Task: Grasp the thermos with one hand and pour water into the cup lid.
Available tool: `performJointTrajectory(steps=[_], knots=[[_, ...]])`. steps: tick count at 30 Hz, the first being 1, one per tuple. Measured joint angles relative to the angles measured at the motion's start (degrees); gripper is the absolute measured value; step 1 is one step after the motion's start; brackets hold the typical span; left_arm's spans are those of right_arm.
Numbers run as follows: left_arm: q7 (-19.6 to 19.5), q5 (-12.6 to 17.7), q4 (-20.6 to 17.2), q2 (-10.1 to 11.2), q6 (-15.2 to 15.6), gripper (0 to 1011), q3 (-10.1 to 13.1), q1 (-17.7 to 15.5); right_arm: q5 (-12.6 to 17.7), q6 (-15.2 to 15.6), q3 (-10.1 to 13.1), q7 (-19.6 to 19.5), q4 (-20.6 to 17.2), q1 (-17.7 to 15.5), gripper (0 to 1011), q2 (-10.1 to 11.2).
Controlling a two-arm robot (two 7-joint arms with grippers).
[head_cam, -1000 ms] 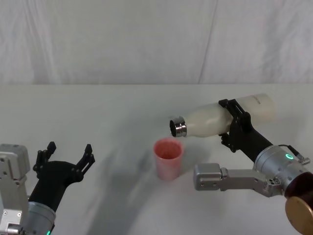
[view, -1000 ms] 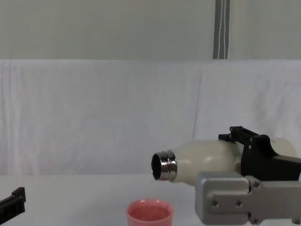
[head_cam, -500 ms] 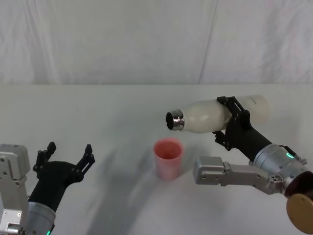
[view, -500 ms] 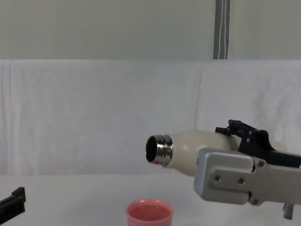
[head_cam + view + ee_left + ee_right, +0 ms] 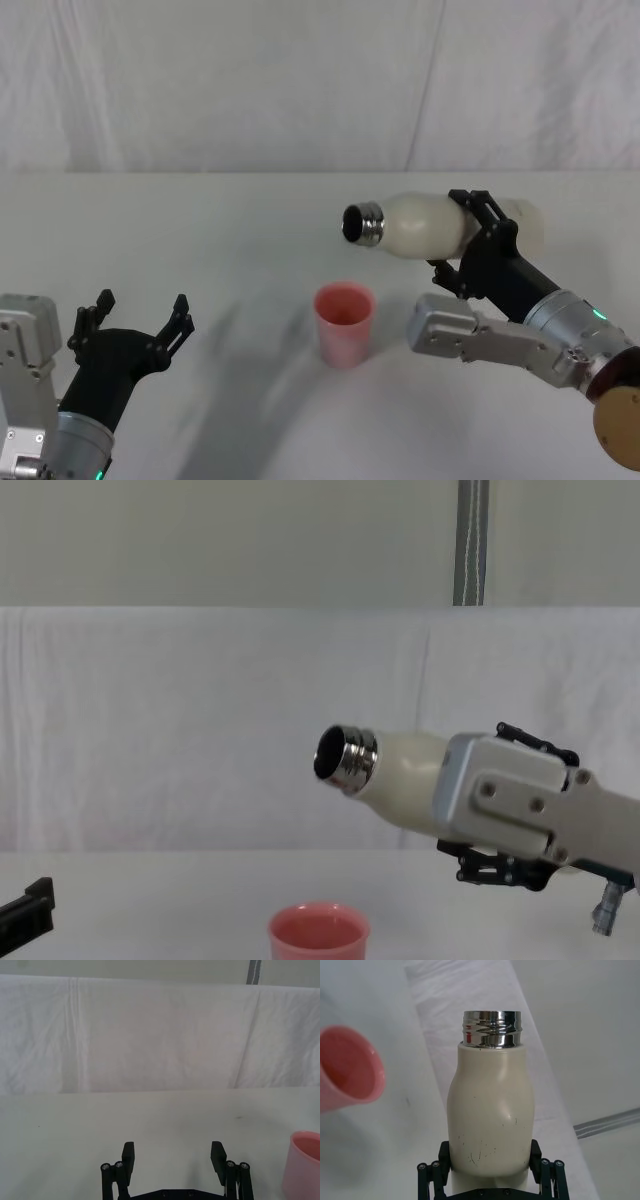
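The cream-white thermos (image 5: 418, 222) hangs in the air roughly level, its open steel neck (image 5: 362, 224) pointing left and a little upward in the chest view (image 5: 345, 759). My right gripper (image 5: 466, 238) is shut around its body, the black fingers (image 5: 543, 1172) on either side of the thermos (image 5: 490, 1110). The pink cup lid (image 5: 345, 322) stands upright on the table below the neck, also seen in the chest view (image 5: 318, 935). My left gripper (image 5: 135, 315) rests open at the near left, far from the cup lid (image 5: 303, 1165).
A white table (image 5: 200, 230) spreads out under everything, with a white cloth backdrop (image 5: 300, 80) behind it. A grey pole (image 5: 472, 540) rises beyond the backdrop. One left finger (image 5: 25, 920) pokes into the chest view's lower left corner.
The right wrist has rotated and lifted the thermos's neck, from tipped down toward the cup lid to about level. The left gripper and cup lid have stayed put.
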Motion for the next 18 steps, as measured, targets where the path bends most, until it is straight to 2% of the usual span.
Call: performJointTrajectory(steps=[4, 7, 10, 12, 15, 17, 18], knots=[[0.0, 0.0, 0.0, 0.0, 0.0, 1001, 0.0, 0.0, 3.18, -1.09, 1.34, -0.15, 0.3, -0.58, 950, -0.84], [0.0, 0.0, 0.0, 0.0, 0.0, 1001, 0.0, 0.0, 7.06, -2.23, 3.02, -0.16, 0.6, -1.31, 950, -1.9], [0.0, 0.0, 0.0, 0.0, 0.0, 1001, 0.0, 0.0, 8.76, -2.72, 3.86, -0.16, 0.69, -1.67, 950, -2.33], [0.0, 0.0, 0.0, 0.0, 0.0, 1001, 0.0, 0.0, 12.58, -3.73, 5.58, -0.1, 0.9, -2.41, 950, -3.24], [0.0, 0.0, 0.0, 0.0, 0.0, 1001, 0.0, 0.0, 15.16, -4.42, 6.78, 0.19, 1.06, -2.89, 950, -3.91], [0.0, 0.0, 0.0, 0.0, 0.0, 1001, 0.0, 0.0, 18.35, -5.27, 8.17, 0.69, 1.25, -3.5, 950, -4.71], [0.0, 0.0, 0.0, 0.0, 0.0, 1001, 0.0, 0.0, 18.35, -5.27, 8.17, 0.69, 1.25, -3.5, 950, -4.71]])
